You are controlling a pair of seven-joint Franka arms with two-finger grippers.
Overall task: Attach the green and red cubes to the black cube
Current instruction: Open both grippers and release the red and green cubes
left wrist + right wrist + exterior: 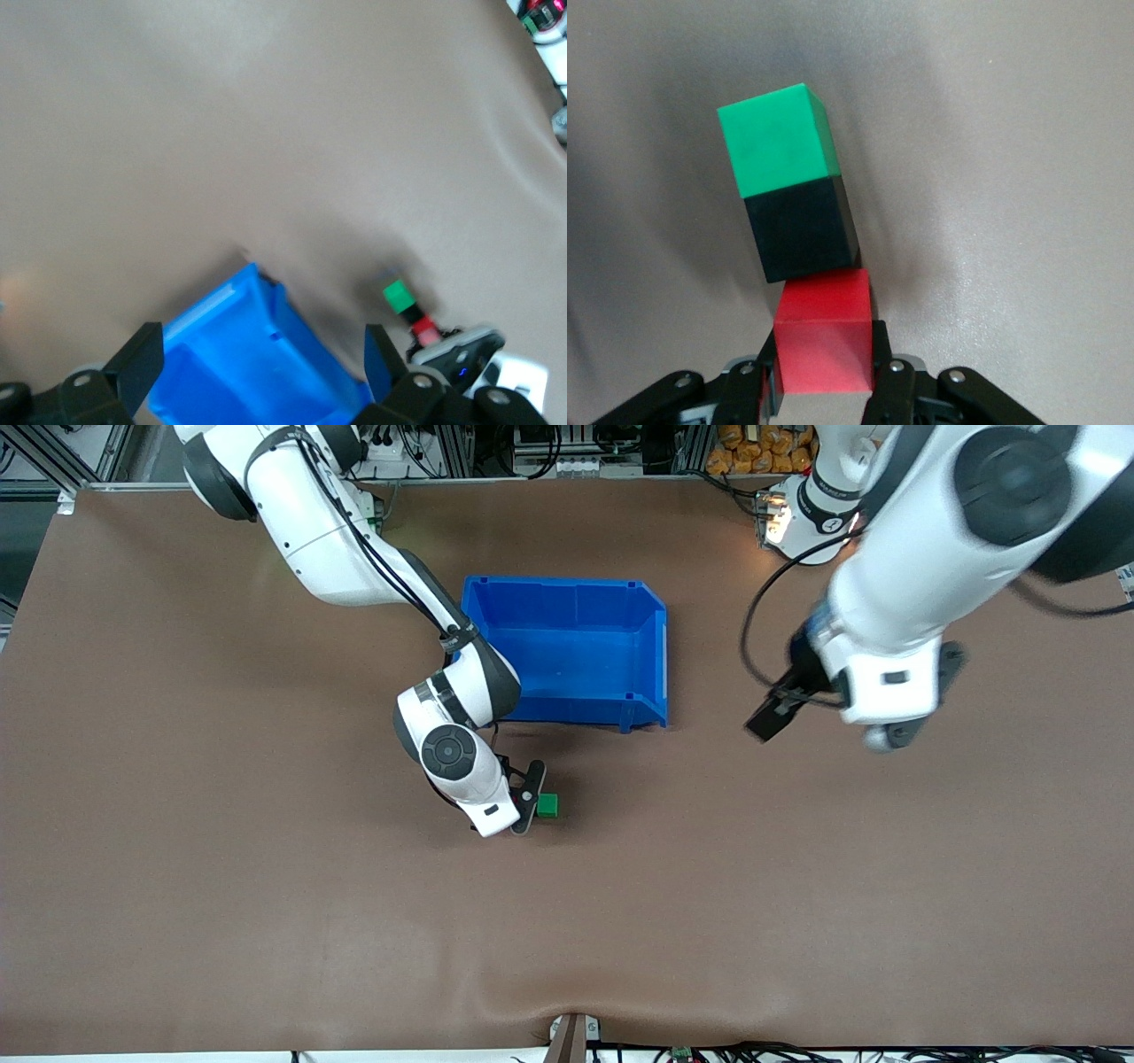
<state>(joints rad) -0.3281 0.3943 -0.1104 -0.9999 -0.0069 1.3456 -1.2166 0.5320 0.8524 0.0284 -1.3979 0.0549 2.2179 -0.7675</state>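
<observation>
Three cubes sit in one row. The green cube (780, 137) is joined to the black cube (804, 226), and the black cube touches the red cube (824, 332) at a slight angle. My right gripper (824, 354) is shut on the red cube. In the front view only the green cube (548, 806) shows beside the right gripper (532, 802), nearer the camera than the blue bin (567, 646). My left gripper (772, 713) hangs open and holds nothing, over the table between the bin and the left arm's end. The left wrist view shows the same row: green cube (398, 295), black cube (409, 314), red cube (423, 331).
The blue bin (230, 354) stands mid-table with nothing in it that I can see. Its open, lower side faces the left arm's end. Brown table surface (266, 886) spreads around the cubes. Cables and parts lie along the table's edges.
</observation>
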